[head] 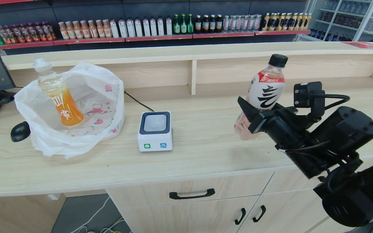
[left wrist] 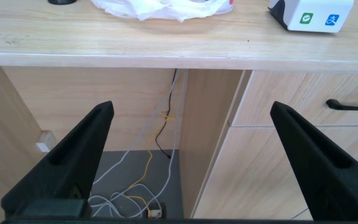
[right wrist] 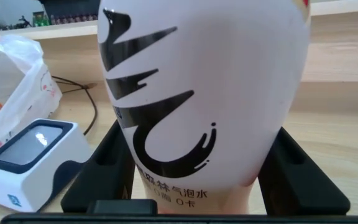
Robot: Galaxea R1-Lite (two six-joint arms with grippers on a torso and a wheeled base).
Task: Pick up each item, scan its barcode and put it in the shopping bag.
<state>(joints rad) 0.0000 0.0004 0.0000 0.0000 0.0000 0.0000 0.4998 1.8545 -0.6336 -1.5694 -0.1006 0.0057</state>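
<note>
The right gripper (head: 253, 118) is clamped on the lower half of a pink sparkling-water bottle (head: 267, 87) with a black cap and a white label. It holds the bottle off the wooden counter (head: 206, 149) at the right side, tilted a little, cap leaning up and to the right. In the right wrist view the two black fingers (right wrist: 98, 174) press against either side of the bottle (right wrist: 197, 93).

The barcode scanner (head: 155, 131) – a white box with a dark-framed window on top – sits at the counter's middle, well apart from the held bottle and to its left. A black cable (head: 138, 102) runs from its far side toward the white shopping bag (head: 102, 84), which lies open further left. An orange drink bottle (head: 58, 94) with a clear cap stands tilted inside the bag. A black mouse (head: 20, 131) rests just beside the bag's left edge.

The left gripper (left wrist: 191, 155) hangs in front of the counter's near edge, facing the cabinet front, its fingers (left wrist: 73, 162) spread wide with nothing between them.

Rows of drink bottles (head: 173, 26) line the far shelf.
</note>
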